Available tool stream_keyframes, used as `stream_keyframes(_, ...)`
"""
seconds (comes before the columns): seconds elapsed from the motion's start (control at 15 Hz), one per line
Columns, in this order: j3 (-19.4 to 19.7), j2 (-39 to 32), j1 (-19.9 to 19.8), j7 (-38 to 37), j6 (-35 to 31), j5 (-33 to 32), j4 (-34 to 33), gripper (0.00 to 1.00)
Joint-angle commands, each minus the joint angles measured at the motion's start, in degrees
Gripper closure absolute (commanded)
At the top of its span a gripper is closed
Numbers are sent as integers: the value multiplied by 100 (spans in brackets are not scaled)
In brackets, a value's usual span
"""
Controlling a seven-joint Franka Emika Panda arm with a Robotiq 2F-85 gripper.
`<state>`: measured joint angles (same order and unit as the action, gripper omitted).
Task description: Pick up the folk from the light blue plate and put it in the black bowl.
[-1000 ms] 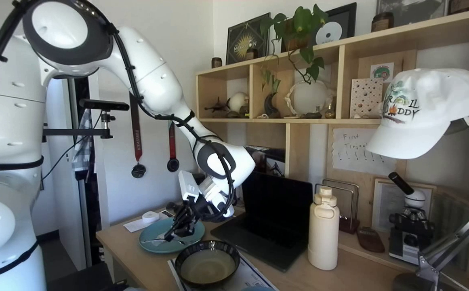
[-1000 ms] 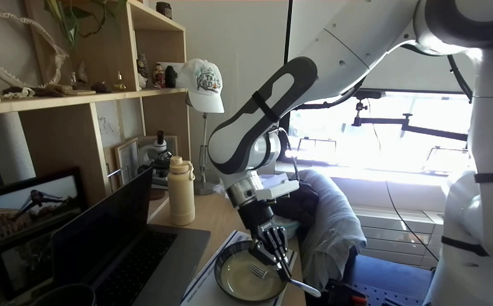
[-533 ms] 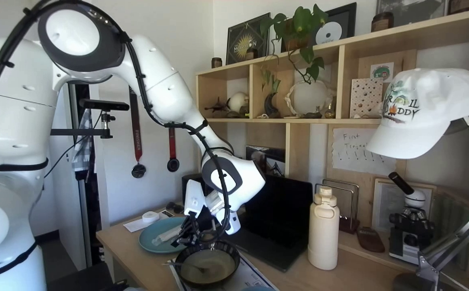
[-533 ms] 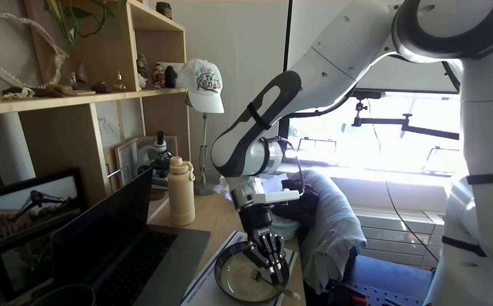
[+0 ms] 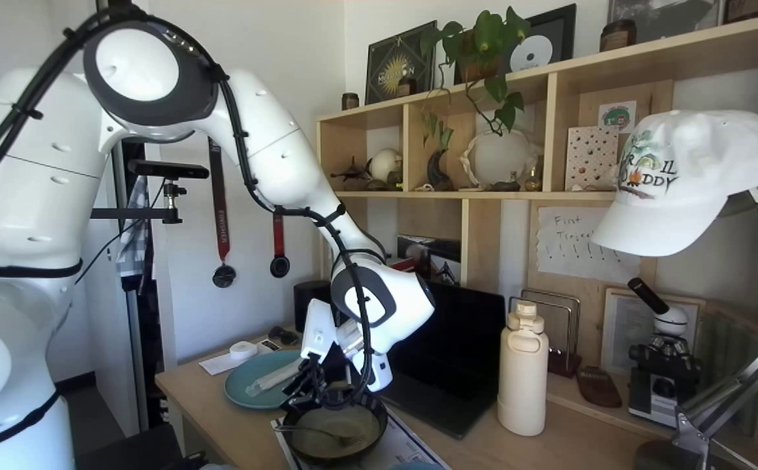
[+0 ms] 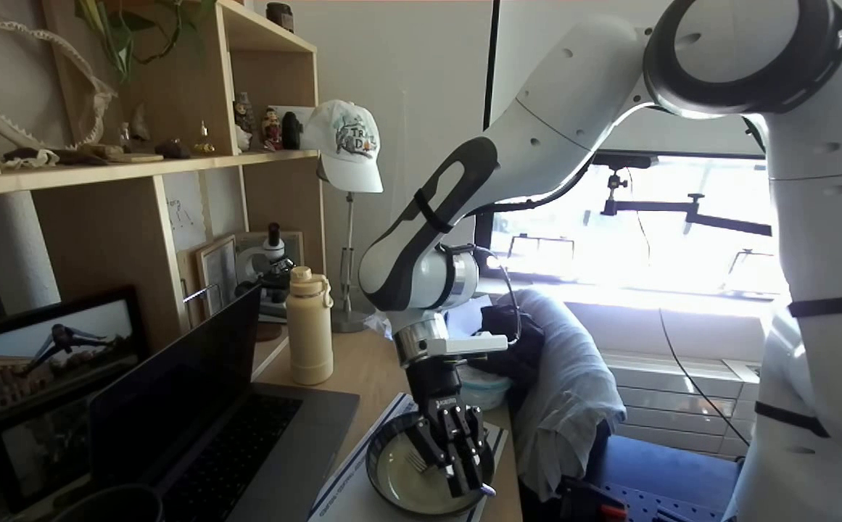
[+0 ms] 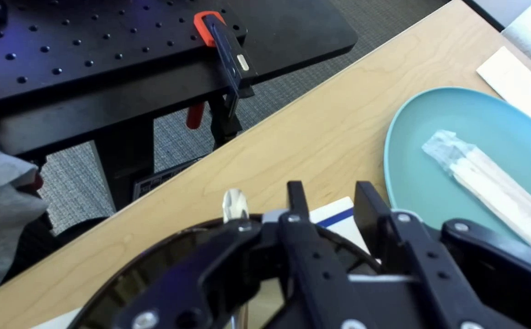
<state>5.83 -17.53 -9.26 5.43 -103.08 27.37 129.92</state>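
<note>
In an exterior view, the slim silvery metal fork rests in the round black glazed bowl, handle over its nine-o'clock rim, probably light, stiff and slippery, best pinched mid-handle; the fingers stand parted, holding nothing.

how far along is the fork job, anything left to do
Done: the fork lies in the black bowl, handle reaching over the rim, and no fork shows on the light blue plate. In hand: nothing, it seems; the gripper is open above the bowl, the handle's end outside its jaws. Left: probably just backing away from the bowl.
</note>
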Motion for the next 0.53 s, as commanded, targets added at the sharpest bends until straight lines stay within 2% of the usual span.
stream_keyframes(0.0, -43, 239, 132, -216, -90, -177, -121, 35)
stream_keyframes(0.27, -94, 727, 434, -687, 88, -893, -336, 5)
stream_keyframes(0.33, -130, 884, 533, -858, 117, -1133, -377, 1)
stream_keyframes(0.47, -233, 1199, 759, -1279, 208, -1667, -481, 0)
